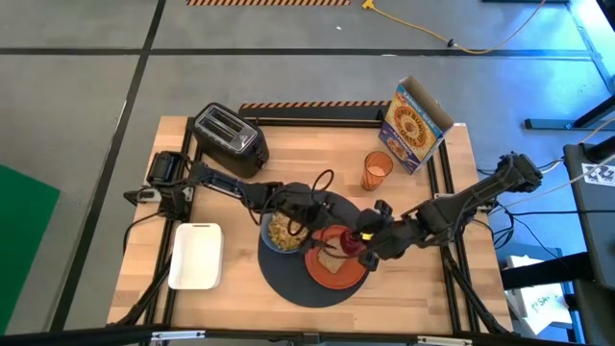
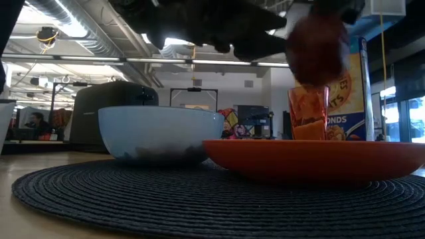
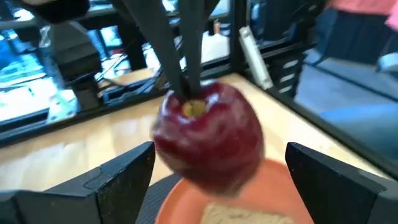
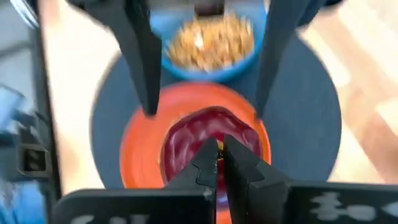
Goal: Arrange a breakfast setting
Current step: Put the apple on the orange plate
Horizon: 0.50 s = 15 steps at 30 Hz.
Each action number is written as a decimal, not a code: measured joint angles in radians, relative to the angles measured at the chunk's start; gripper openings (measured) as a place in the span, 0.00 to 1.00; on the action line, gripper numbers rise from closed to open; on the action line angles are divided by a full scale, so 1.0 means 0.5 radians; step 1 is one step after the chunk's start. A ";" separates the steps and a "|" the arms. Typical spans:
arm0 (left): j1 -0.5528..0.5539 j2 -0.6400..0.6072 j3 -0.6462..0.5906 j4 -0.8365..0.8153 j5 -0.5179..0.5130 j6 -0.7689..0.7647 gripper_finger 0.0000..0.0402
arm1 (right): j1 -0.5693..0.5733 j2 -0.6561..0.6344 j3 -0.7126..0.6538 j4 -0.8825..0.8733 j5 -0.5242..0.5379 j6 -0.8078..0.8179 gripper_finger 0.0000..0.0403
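Observation:
A dark-red fruit (image 1: 352, 242) hangs over the orange plate (image 1: 322, 274), which rests on the round dark-grey mat (image 1: 288, 279). A brown toast slice (image 1: 334, 262) lies on the plate. A blue bowl (image 1: 281, 232) of cereal stands on the mat's left part. My right gripper (image 4: 219, 152) is shut on the fruit's top. My left gripper (image 3: 219, 155) is open; its fingers stand either side of the fruit (image 3: 208, 140) without touching it. The translucent orange cup (image 1: 377, 170) stands on the table behind the mat. My right gripper pinches the fruit at its stem hollow (image 3: 194, 109), on top, between its two thin fingers (image 3: 163, 50). The fingers come from above, pointing down. The fruit (image 2: 317, 50) hangs below them, lifted clear above the plate (image 2: 312, 159).
A cereal box (image 1: 415, 125) stands at the far right, a black toaster (image 1: 229, 137) at the far left, a white tray (image 1: 196, 255) at the near left. Bare wood lies between the tray and the mat.

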 joint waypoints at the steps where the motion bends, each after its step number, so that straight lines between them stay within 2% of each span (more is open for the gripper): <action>1: 0.006 0.000 0.000 -0.025 -0.028 0.010 0.89 | 0.000 0.027 -0.002 -0.036 -0.028 0.009 0.01; 6: 0.048 0.000 0.000 -0.177 -0.093 0.087 0.89 | 0.064 0.150 -0.002 -0.124 -0.162 0.067 0.01; 11: 0.095 0.000 0.000 -0.265 -0.102 0.110 0.89 | 0.170 0.259 -0.003 -0.084 -0.111 0.111 0.01; 15: 0.119 0.000 0.000 -0.297 -0.213 0.111 0.89 | 0.257 0.375 -0.003 -0.078 -0.045 0.168 0.01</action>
